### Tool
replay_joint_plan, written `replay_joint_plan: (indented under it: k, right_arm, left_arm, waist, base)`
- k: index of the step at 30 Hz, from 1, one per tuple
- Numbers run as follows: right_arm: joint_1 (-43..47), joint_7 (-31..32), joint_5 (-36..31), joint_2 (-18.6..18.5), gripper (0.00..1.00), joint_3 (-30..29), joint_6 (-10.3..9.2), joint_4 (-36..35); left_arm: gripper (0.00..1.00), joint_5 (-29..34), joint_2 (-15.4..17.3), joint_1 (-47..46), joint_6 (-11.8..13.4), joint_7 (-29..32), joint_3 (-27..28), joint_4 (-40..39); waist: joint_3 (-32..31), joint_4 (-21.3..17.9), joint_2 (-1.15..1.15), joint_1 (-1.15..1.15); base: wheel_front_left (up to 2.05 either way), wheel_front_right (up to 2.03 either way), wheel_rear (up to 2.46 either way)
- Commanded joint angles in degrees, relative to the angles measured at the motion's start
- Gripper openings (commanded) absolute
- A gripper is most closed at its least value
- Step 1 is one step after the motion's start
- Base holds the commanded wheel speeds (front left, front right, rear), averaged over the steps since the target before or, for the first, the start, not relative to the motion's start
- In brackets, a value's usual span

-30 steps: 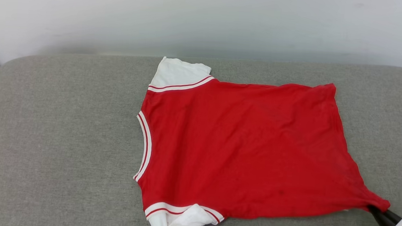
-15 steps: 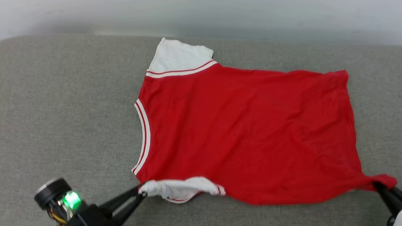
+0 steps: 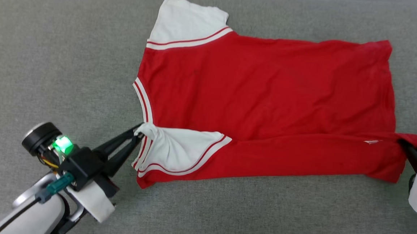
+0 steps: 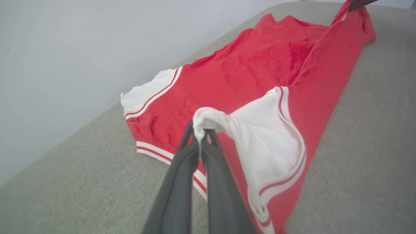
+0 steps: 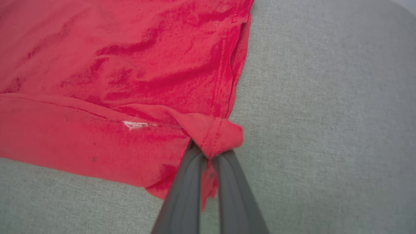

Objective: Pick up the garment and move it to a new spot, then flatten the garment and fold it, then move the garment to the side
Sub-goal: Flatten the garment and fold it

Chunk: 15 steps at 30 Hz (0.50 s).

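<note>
The left gripper (image 3: pixel 138 132) is pinched tight on the tip of the white sleeve (image 3: pixel 181 148), and the right gripper (image 3: pixel 404 145) is clamped just as tightly on the red hem corner (image 5: pixel 224 133) — between them the near strip of the garment (image 3: pixel 268 81) lies turned over onto its own body. The garment sits spread across the middle of the grey cushion (image 3: pixel 53 49), its other sleeve (image 3: pixel 189 20) toward the far edge. The risk, as I judge it, is uneven pulling: if one arm leads, the fold line skews or a thin pinch of cloth slips free — and dragging low could bunch the layer beneath.
</note>
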<state>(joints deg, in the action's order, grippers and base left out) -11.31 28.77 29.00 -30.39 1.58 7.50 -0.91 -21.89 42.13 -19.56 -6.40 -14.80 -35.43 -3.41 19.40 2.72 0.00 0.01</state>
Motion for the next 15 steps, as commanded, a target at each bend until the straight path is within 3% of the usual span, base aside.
replay_joint_plan:
  k: [1, 15]
  right_arm:
    - [-1.5, 0.4, -0.6, -0.1, 0.0, 0.6, -0.02, 0.5]
    - [-7.7, -0.2, -3.6, -0.8, 0.0, 5.1, -0.03, 8.7]
  left_arm:
    - [0.0, 0.2, -0.5, -1.6, -0.1, -0.2, -0.1, 1.0]
    - [0.0, -1.1, -7.6, -10.1, -0.9, -0.5, -1.3, 14.1]
  waist:
    - [1.8, 0.2, 0.0, -0.01]
    - [4.0, 1.1, 0.0, -0.01]
  base:
    - [0.0, 0.0, 0.0]
    - [0.0, 0.0, 0.0]
